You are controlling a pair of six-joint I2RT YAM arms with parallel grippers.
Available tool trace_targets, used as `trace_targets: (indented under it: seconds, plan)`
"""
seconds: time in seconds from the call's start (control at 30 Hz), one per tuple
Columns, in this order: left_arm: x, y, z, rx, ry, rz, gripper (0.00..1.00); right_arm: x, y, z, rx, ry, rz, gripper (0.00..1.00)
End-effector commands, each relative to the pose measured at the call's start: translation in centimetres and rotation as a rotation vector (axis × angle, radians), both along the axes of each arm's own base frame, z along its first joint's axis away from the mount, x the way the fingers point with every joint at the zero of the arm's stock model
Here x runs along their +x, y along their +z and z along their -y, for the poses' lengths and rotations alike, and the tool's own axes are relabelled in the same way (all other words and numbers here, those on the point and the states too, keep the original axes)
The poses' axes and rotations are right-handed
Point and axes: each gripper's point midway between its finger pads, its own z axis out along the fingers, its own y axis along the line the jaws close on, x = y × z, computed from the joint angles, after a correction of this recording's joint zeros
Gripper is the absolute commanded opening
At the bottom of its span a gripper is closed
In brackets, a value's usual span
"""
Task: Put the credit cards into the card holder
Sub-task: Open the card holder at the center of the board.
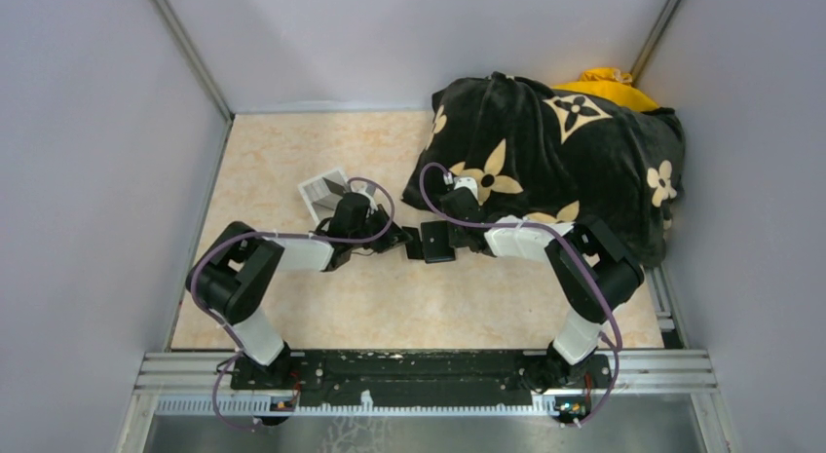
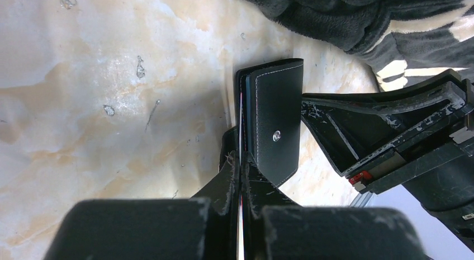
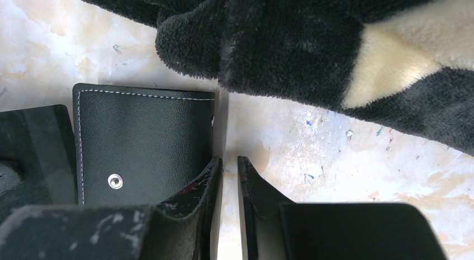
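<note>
The black card holder [image 1: 438,242] lies on the table between my two grippers. In the left wrist view it shows its flat face, with a silver snap. My left gripper [image 2: 241,159] is shut on a thin card [image 2: 241,123] seen edge-on, its far end at the holder's opening. My right gripper [image 3: 228,161] sits at the holder's right edge [image 3: 140,140]. Its jaws stand a narrow gap apart with only table between them, and the left finger [image 3: 195,187] rests over the holder. In the top view the left gripper [image 1: 399,241] and right gripper [image 1: 456,237] flank the holder.
A big black flower-patterned cushion [image 1: 565,151] lies at the back right, close behind the holder [image 3: 290,42], with something yellow [image 1: 604,83] behind it. A pale grey tray-like box [image 1: 324,192] sits behind the left arm. Grey walls enclose the table.
</note>
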Motion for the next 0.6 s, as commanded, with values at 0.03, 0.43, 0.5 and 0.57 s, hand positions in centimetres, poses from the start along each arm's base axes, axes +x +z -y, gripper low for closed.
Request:
trace_targets:
  seconds: [0.03, 0.43, 0.5, 0.57]
  plan:
    - [0.98, 1.13, 1.20, -0.051, -0.026, 0.035, 0.00, 0.22, -1.05, -0.17, 0.001, 0.005, -0.028, 0.17]
    - [0.89, 1.43, 1.49, -0.076, -0.039, 0.035, 0.00, 0.21, -1.38, 0.00, -0.005, 0.005, -0.034, 0.16]
    - [0.89, 1.61, 1.48, -0.081, -0.040, 0.035, 0.00, 0.23, -1.39, -0.02, -0.007, 0.007, -0.034, 0.16]
    - [0.97, 1.80, 1.48, -0.088, -0.038, 0.035, 0.00, 0.28, -1.38, 0.02, -0.006, 0.007, -0.035, 0.17]
